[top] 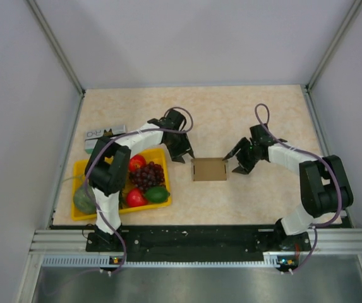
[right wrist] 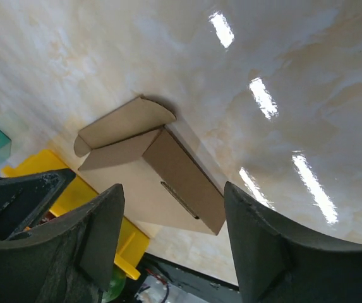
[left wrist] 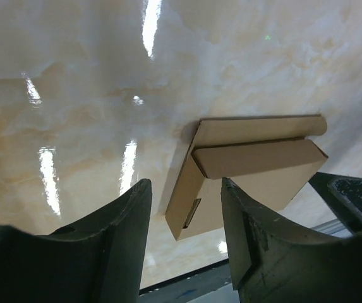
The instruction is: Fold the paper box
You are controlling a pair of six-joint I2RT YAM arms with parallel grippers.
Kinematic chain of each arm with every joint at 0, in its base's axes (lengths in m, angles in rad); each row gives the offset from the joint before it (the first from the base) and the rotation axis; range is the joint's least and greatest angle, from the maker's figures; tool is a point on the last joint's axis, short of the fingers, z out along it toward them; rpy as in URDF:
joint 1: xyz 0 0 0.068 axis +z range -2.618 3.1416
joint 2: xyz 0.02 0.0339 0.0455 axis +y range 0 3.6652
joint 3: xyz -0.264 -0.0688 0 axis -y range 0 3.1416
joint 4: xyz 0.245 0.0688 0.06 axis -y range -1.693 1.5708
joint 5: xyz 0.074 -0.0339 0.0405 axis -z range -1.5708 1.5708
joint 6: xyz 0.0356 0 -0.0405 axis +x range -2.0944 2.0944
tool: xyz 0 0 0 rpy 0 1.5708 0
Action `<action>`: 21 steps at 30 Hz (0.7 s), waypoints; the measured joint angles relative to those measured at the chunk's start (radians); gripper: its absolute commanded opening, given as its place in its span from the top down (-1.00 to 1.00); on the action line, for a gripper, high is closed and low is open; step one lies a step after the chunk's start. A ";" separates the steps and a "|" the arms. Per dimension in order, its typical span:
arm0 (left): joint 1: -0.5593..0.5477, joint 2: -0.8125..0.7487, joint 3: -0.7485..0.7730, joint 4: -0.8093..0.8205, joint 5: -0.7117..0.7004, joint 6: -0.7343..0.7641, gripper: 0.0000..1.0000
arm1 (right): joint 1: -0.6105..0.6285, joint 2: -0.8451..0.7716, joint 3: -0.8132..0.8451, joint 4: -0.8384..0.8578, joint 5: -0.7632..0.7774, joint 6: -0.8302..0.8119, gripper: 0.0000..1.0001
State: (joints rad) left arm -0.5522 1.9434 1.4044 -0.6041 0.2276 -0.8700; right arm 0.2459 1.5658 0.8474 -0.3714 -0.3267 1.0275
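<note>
1. The paper box (top: 209, 169) is seen lying on the surface (top: 263, 113), near its middle, between the two tools;
2. It is folded into a low, flat shape; one flap (right wrist: 124, 123) with rounded corners is laid out along its side;
3. The left tool (top: 184, 156) is held just left of the box; its jaws are spread, with nothing gripped;
4. The right tool (top: 234, 164) is held just right of the box; its jaws are likewise parted and empty;
5. A yellow tray (top: 79, 169) of fruit is set at the left, apart from the box.
</note>
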 measured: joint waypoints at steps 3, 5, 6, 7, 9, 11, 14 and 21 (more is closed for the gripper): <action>0.010 0.034 0.011 -0.018 0.018 -0.068 -0.06 | 0.000 0.019 0.003 0.011 0.000 0.033 -0.24; 0.009 0.068 0.037 -0.045 0.029 -0.109 -0.06 | 0.000 0.029 0.006 0.020 0.002 0.054 -0.14; 0.009 0.081 0.047 -0.052 0.034 -0.126 -0.06 | 0.000 0.034 0.006 0.024 0.003 0.064 -0.12; 0.009 0.098 0.061 -0.069 0.042 -0.146 -0.06 | 0.000 0.042 0.007 0.025 0.003 0.074 -0.09; 0.008 0.122 0.078 -0.087 0.049 -0.177 -0.07 | 0.000 0.059 0.015 0.026 0.004 0.085 -0.08; 0.008 0.134 0.086 -0.100 0.049 -0.200 -0.07 | 0.000 0.083 0.032 0.026 0.005 0.097 -0.05; 0.008 0.137 0.089 -0.113 0.052 -0.238 -0.07 | 0.000 0.121 0.056 0.034 0.002 0.108 0.02; 0.008 0.143 0.093 -0.129 0.064 -0.284 -0.04 | 0.000 0.146 0.064 0.046 -0.015 0.126 0.14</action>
State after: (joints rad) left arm -0.5438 2.0869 1.4979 -0.7334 0.2916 -1.1542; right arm 0.2459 1.7115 0.9119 -0.3252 -0.3420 1.1534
